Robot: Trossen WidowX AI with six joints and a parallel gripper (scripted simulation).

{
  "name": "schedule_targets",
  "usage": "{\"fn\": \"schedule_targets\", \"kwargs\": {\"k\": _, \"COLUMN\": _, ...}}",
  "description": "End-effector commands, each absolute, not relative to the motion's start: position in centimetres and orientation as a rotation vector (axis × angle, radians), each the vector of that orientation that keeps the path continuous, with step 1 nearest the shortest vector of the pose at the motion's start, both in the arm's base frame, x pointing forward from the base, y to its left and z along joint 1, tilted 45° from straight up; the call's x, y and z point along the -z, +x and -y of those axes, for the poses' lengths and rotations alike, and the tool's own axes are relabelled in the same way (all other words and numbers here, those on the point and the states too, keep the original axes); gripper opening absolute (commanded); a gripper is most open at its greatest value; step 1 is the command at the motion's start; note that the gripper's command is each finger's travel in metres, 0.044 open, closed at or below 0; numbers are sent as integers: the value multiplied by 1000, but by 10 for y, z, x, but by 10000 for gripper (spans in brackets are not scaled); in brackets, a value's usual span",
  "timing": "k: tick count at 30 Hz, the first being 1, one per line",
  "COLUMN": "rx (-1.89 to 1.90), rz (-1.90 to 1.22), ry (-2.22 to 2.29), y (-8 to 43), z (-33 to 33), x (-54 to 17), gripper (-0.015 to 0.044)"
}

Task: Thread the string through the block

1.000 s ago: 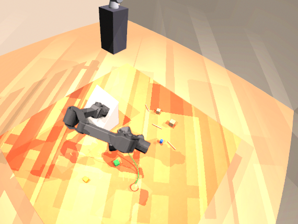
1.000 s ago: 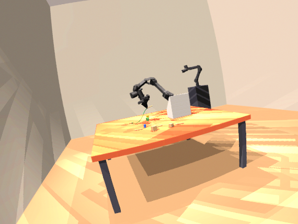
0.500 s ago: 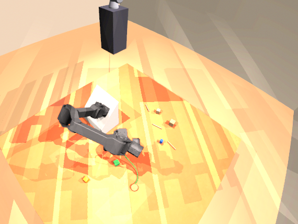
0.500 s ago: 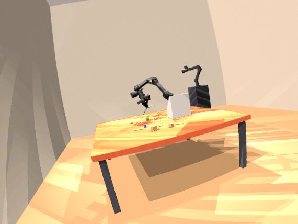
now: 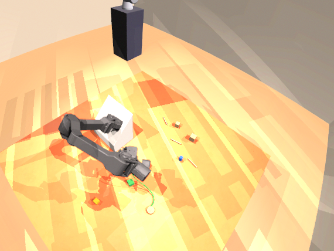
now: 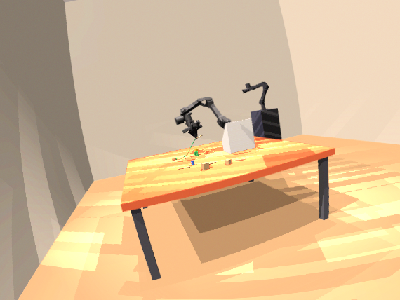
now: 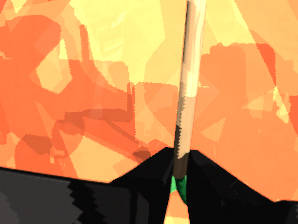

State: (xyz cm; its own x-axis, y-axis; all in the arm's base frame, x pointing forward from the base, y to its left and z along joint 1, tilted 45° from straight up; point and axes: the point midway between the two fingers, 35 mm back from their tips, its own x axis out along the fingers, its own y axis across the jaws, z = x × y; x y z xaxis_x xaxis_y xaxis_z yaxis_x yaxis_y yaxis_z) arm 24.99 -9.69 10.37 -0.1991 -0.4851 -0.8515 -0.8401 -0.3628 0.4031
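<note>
My gripper point(image 6: 196, 137) point(image 7: 180, 158) is shut on the thin wooden stick point(image 6: 200, 136) point(image 7: 191, 65), near its string end, and holds it above the table; the arm hides both in the top view. The green string point(image 5: 153, 194) point(image 6: 191, 148) point(image 7: 182, 190) runs from the stick down to the round button point(image 5: 150, 210) point(image 6: 174, 159) on the table, outside any block. Two tan wooden blocks stand on the table: a larger one point(image 5: 193, 137) point(image 6: 205, 166) and a smaller one point(image 5: 177, 124) point(image 6: 228, 161). I cannot tell which has the hole.
A green block point(image 5: 130, 182) lies near the string, a yellow block point(image 5: 96, 200) farther left. A blue cylinder point(image 5: 180, 158) point(image 6: 192, 162) stands near a loose stick point(image 5: 192, 163). Two more loose sticks point(image 5: 176, 141) point(image 5: 165, 121) lie near the tan blocks. A white wedge point(image 5: 127, 129) point(image 6: 242, 137) stands at the arm's base.
</note>
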Motion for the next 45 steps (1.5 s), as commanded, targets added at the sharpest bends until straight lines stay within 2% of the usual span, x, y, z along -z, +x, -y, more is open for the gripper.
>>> {"fn": "schedule_targets", "kwargs": {"k": 1, "rx": -1528, "rz": -1553, "ry": -1727, "y": 245, "z": 101, "x": -108, "gripper": 0}}
{"fn": "schedule_targets", "kwargs": {"k": 45, "rx": -1026, "rz": -1586, "ry": -1550, "y": 232, "z": 154, "x": -162, "gripper": 0}}
